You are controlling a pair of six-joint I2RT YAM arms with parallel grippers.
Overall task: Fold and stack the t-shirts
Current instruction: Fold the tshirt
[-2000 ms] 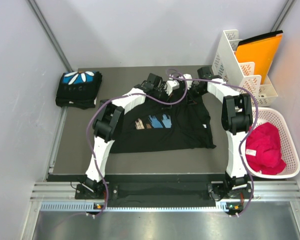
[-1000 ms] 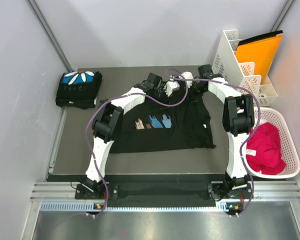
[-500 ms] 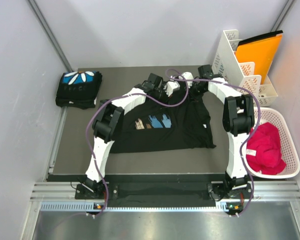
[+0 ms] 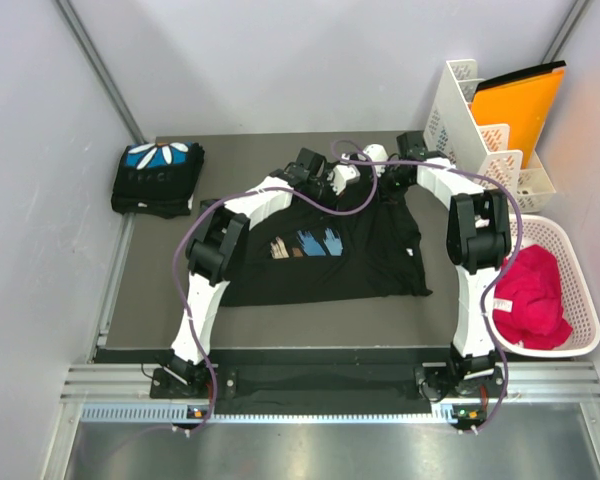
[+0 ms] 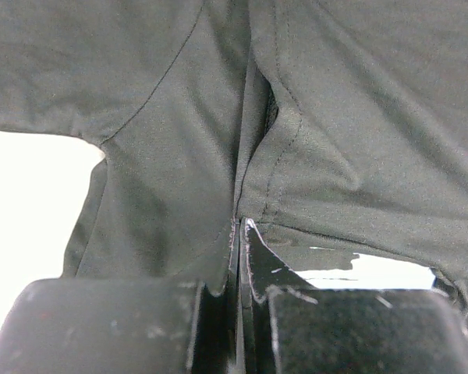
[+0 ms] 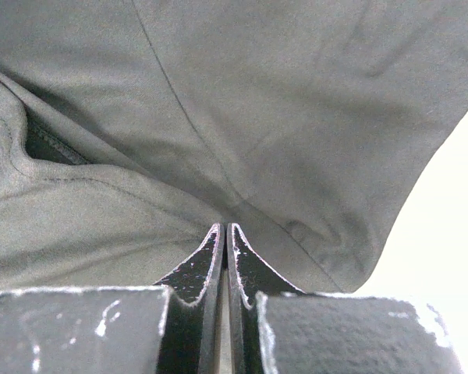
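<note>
a: how far along was the job?
b: about halfway, by my reading. a folded shirt (image 4: 158, 177) sat at the far left corner of the counter (image 4: 280, 320), blue-and-white print up. the second shirt (image 4: 320, 265) lay spread in the middle, its blue-and-tan print showing, not yet folded small.
a: so what was left?
b: folding that one and stacking it on the first. the two lay well apart.
a: and the pincers?
b: both were at the second shirt's far edge, near each other. the left pincer (image 5: 240, 234) was pressed together, and a ridge of black cloth ran into its tips beside a seam. the right pincer (image 6: 222, 238) was pressed together too, with cloth gathered at its tips.
a: sure they held it?
b: i judged so. in both wrist views the cloth lay spread around the tips with the bright counter past its edge. how much cloth sat between the fingers i couldn't tell.
a: anything else there?
b: a basket (image 4: 570, 240) holding red cloth (image 4: 528, 295) stood to the right, apart from the shirts.
</note>
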